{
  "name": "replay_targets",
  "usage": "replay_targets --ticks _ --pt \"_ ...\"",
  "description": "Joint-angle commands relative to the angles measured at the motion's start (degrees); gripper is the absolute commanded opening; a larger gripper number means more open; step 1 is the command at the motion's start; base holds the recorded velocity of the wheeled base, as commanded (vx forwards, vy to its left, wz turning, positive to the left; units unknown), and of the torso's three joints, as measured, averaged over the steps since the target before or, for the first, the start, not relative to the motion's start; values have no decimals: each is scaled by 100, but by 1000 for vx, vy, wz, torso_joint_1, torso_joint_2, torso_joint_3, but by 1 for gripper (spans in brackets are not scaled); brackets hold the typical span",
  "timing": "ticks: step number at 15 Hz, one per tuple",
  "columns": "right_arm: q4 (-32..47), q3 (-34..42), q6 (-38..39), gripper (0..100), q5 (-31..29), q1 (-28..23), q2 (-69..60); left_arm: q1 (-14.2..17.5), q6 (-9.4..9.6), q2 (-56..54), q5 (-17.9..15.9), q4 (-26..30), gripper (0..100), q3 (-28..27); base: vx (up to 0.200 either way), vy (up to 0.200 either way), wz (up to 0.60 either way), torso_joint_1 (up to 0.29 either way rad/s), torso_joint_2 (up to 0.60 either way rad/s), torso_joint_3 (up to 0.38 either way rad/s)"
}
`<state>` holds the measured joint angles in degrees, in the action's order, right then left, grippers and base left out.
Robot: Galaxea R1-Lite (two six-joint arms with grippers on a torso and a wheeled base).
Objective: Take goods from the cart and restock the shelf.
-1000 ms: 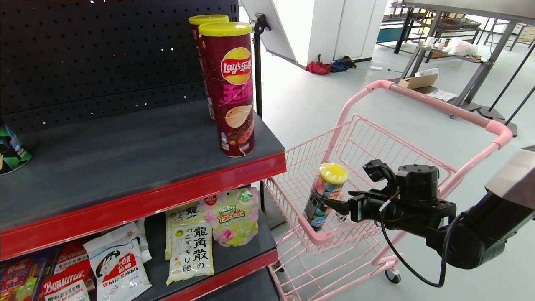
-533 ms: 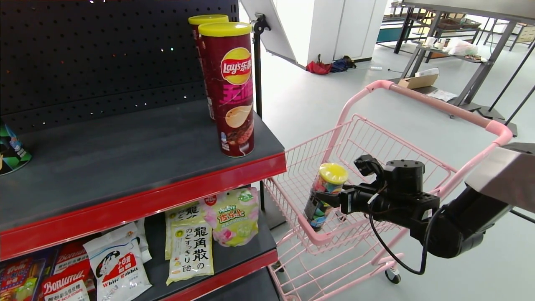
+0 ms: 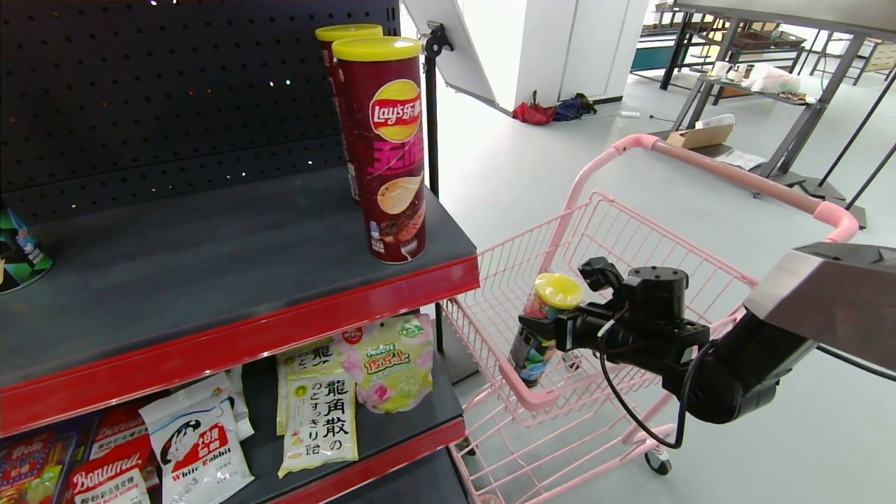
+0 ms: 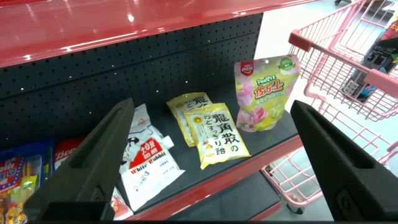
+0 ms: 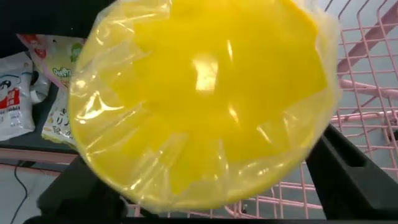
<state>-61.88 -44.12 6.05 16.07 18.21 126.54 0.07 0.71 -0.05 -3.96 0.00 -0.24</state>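
Observation:
A colourful chip can (image 3: 533,343) with a yellow lid (image 5: 205,99) stands upright in the front corner of the pink cart (image 3: 700,168). My right gripper (image 3: 553,327) is level with the can's upper part, open, one finger on each side of it. The dark fingers (image 5: 357,177) flank the lid in the right wrist view. My left gripper (image 4: 211,162) is open and holds nothing, facing the lower shelf. The top shelf (image 3: 210,259) carries two tall red chip cans (image 3: 385,147) at its right end.
Snack bags (image 4: 214,127) lie on the lower shelf (image 3: 392,420) under the red edge (image 3: 280,329). A green-patterned item (image 3: 17,252) sits at the top shelf's far left. The shelf board between it and the red cans is bare. Open floor lies behind the cart.
My right arm has moved left toward the can, bringing the gripper's fingers from beside it to either side of its upper part. The can and cart have not moved.

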Motion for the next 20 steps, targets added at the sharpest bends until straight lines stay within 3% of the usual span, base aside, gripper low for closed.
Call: replay_targets --ticks 1,8,9,10,12,15,16,18,20 --pt "-17 -9 37 0 2 33 90 1 0 5 1 0 100 -2 0 0 0 0 0 0" --pt "343 -369 -33 0 -332 51 -780 1 0 5 1 9 100 -2 0 0 0 0 0 0" --pt "1231 -862 -218 0 -376 -2 -1430 1 0 5 1 9 100 -2 0 0 0 0 0 0" --pt "1328 -906 -236 0 -385 -11 -1492 1 0 5 1 9 100 -2 0 0 0 0 0 0" --pt "2567 -1336 -508 0 -675 -81 -2643 1 0 5 1 9 100 -2 0 0 0 0 0 0" --pt "2795 -870 -640 0 -2257 -37 -3751 1 -9 5 1 9 100 -2 0 0 0 0 0 0" --pt "3261 -607 -780 0 -2187 -63 -4322 1 -9 5 1 9 100 -2 0 0 0 0 0 0" --pt "5160 -536 -903 0 -2240 -134 -5684 1 -9 5 1 9 100 -2 0 0 0 0 0 0" --pt "6346 -475 -1000 0 -2345 -266 -6695 1 -9 5 1 9 100 -2 0 0 0 0 0 0"
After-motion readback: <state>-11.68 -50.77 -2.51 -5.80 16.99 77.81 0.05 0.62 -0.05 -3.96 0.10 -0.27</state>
